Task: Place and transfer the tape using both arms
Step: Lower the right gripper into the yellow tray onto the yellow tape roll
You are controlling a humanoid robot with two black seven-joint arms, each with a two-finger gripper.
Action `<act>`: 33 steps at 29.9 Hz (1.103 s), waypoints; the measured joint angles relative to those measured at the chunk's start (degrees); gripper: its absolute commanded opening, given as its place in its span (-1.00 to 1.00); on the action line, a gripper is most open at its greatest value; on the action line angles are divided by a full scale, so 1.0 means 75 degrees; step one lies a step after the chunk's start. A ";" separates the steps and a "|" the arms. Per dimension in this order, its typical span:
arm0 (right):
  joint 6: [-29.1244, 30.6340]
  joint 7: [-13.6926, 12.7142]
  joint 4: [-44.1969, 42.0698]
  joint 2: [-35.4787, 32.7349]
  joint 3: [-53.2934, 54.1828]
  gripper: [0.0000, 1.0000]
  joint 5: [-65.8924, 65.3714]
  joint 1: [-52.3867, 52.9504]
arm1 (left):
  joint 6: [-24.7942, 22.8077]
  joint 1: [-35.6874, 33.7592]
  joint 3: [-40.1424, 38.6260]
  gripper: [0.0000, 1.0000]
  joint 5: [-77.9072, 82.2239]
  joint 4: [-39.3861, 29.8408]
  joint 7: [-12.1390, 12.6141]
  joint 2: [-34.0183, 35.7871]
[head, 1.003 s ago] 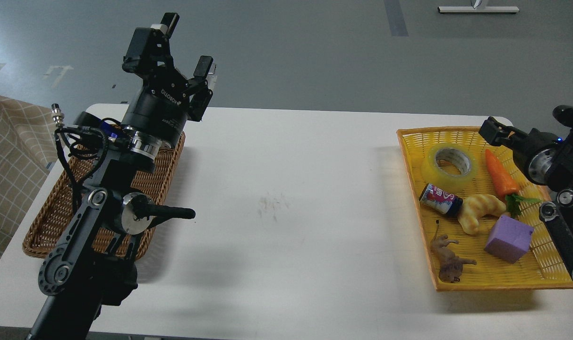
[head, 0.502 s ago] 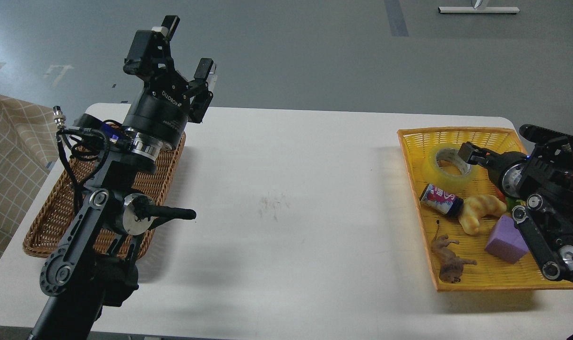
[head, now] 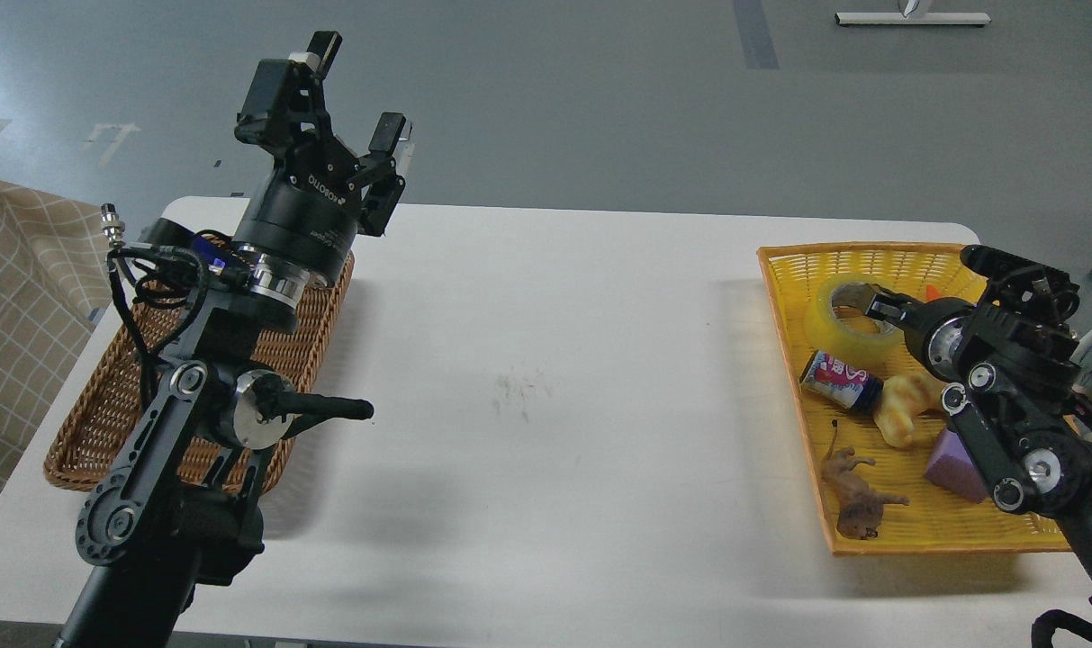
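So, tape sits in far left corner of yellow basket on right side of white bench, lying flat, core hole up. Right pincer right at tape's top, tip over core hole; fingers too dark and end-on, can't tell if open or gripping. Left pincer up high over far end of brown wicker basket, fingers spread wide, holding nothing. Can, bread, purple block, toy animal sharing yellow basket near tape.

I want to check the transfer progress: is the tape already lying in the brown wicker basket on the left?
No, the tape lies in the yellow basket on the right, beside the drink can.
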 measured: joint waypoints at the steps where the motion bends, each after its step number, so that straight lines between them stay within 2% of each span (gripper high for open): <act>1: -0.0019 -0.0001 -0.0027 0.0002 -0.0005 0.42 0.0000 0.0002 | 0.0000 0.0000 0.0000 0.96 0.0000 0.0000 0.0000 -0.0010; 4: -0.0090 -0.0001 -0.0102 0.0005 -0.0019 0.29 0.0000 0.0002 | 0.0001 -0.0001 0.0000 0.96 0.0000 0.0000 -0.0004 -0.0017; 10: -0.0293 -0.0001 -0.0211 0.0014 -0.0029 0.19 0.0001 0.0001 | 0.0001 -0.0010 -0.0001 0.96 0.0000 0.0000 -0.0010 -0.0022; 14: -0.0314 -0.0020 -0.0235 0.0078 -0.0030 -0.02 0.0001 -0.0036 | 0.0001 -0.0011 -0.0001 0.96 0.0000 0.0000 -0.0011 -0.0014; 18: -0.0318 -0.0027 -0.0236 0.0087 -0.0030 -0.05 0.0001 -0.0077 | 0.0001 -0.0011 -0.0001 0.96 0.0000 0.0000 -0.0012 -0.0003; 23: -0.0318 -0.0034 -0.0223 0.0094 -0.0030 -0.23 0.0001 -0.0087 | 0.0013 -0.0011 -0.0001 0.96 0.0000 0.0000 -0.0012 0.0015; 33: -0.0318 -0.0027 -0.0221 0.0142 -0.0030 -0.30 0.0001 -0.0087 | 0.0007 -0.0001 0.0000 0.96 0.0000 0.0000 -0.0012 0.0042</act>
